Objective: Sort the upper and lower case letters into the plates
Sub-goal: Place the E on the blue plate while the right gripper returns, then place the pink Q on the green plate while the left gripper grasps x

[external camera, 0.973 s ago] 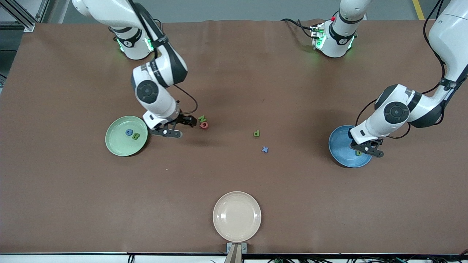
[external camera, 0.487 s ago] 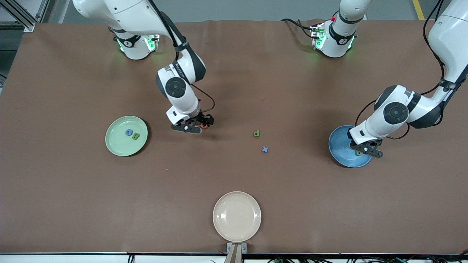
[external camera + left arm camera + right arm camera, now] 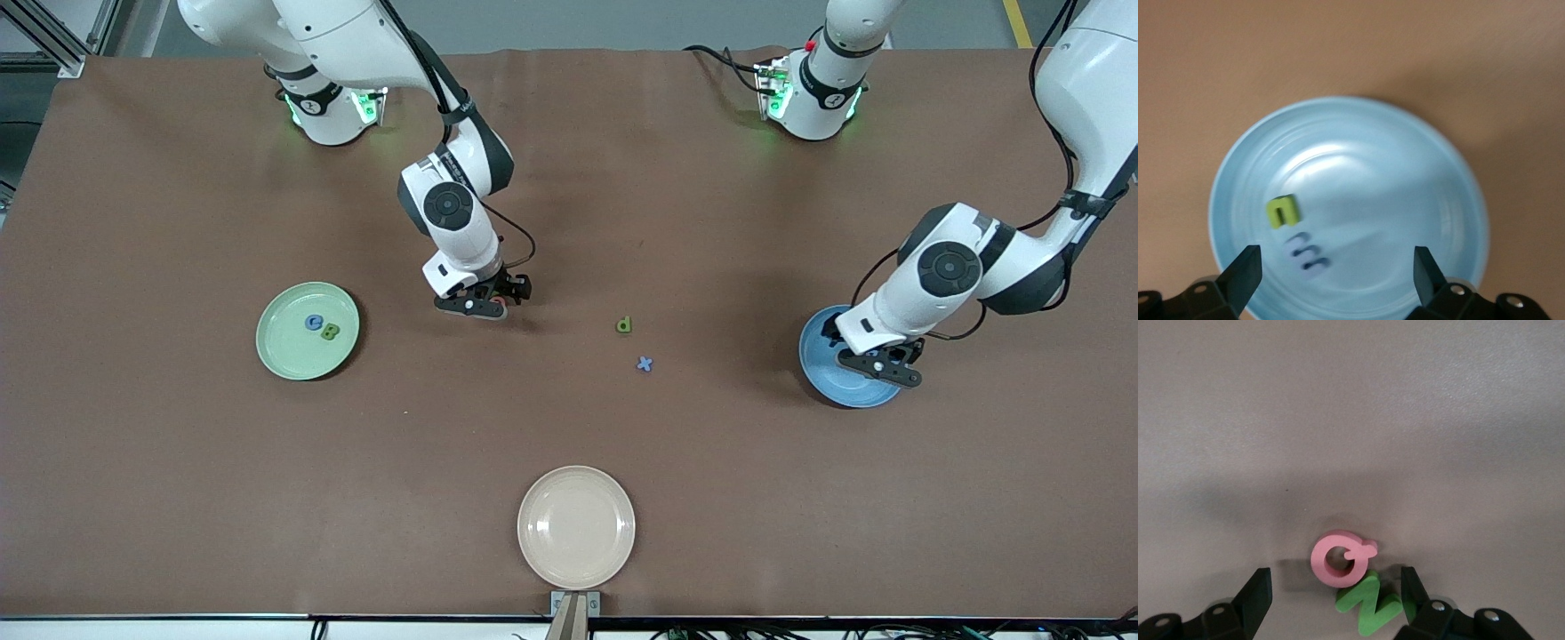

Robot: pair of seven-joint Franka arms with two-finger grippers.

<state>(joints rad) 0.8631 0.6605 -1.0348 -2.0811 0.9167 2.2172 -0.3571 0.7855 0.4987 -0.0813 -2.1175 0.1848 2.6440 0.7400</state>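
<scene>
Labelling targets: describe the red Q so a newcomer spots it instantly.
Mid-table, between the pale green plate and the green p, the right gripper hovers, open. Directly beneath lies the red Q, touching a green N; it is the only red letter.

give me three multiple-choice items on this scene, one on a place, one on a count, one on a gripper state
1. Where does the blue C lie?
A. on the beige plate
B. on the green plate
C. on the bare table

2. How many letters lie on the blue plate?
A. none
B. two
C. four

3. How do the left gripper's jaws stand?
A. open and empty
B. shut on the green n
C. shut on the plate's rim

Answers:
1. B, the C sits beside the green B on the green plate.
2. B, the left wrist view shows only the green n and the blue m there.
3. A, its fingers stand wide apart over the plate with nothing between them.
</scene>
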